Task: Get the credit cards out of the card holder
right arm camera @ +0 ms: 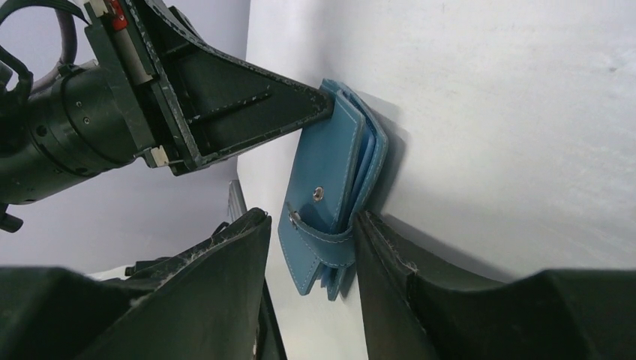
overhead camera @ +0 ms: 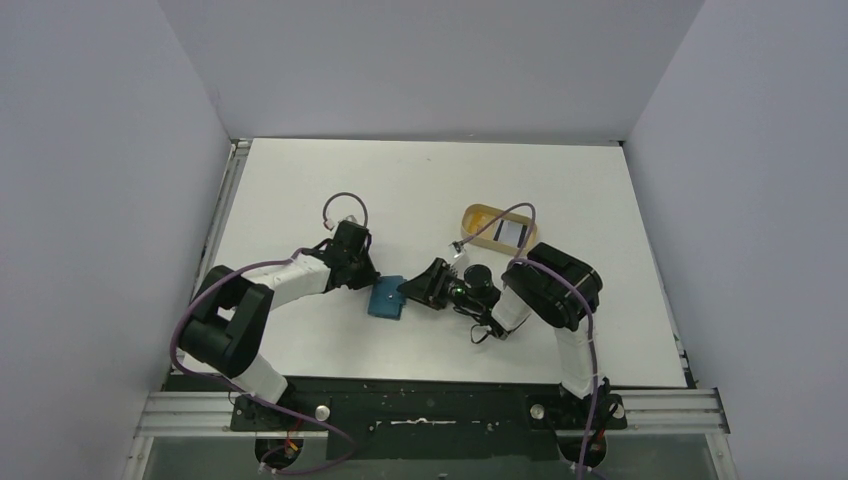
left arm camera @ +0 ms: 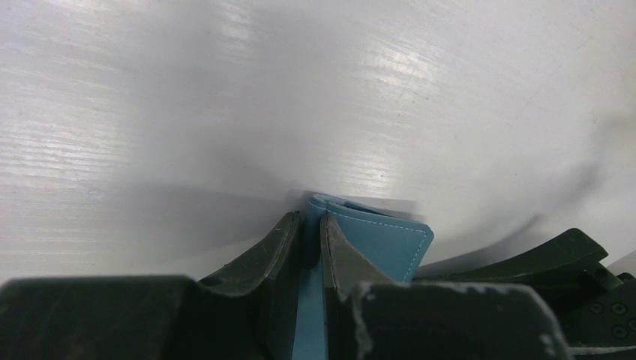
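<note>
Left hand [left arm camera: 311, 221] clamped on one edge of teal card holder [left arm camera: 390, 244], holder between both hands at table [left arm camera: 225, 90] level, right hand [right arm camera: 309, 216] fingers apart, straddling holder's strap end, one finger touching it

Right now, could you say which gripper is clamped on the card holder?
The left gripper pinches the card holder; the right gripper merely straddles it, jaws apart.

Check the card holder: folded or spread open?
Folded. In the right wrist view the card holder has its leaves stacked together, pinched at one edge by the left gripper; snap state unclear.
</note>
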`<control>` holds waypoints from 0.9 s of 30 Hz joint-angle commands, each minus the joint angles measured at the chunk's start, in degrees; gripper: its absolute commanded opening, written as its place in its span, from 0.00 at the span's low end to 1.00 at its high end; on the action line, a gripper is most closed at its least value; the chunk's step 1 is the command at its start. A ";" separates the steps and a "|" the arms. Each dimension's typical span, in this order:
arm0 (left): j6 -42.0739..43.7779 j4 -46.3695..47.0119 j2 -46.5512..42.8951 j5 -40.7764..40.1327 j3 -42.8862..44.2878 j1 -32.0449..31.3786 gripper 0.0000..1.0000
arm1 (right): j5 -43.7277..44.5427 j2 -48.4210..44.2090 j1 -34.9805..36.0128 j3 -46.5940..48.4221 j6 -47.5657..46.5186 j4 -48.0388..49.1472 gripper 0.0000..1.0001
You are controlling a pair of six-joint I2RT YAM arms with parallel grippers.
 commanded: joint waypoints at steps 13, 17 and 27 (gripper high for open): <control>-1.27 -4.96 1.89 -3.98 -3.18 -0.12 0.08 | 1.21 -1.16 6.72 1.72 0.09 -13.95 0.52; -1.28 -5.01 1.19 -3.90 -3.31 0.27 0.08 | 2.84 -3.76 5.76 -1.55 -1.14 -12.72 0.60; -0.58 -4.96 1.42 -2.82 -2.39 4.13 0.08 | 5.11 -10.52 6.00 -4.61 -6.97 -20.61 0.62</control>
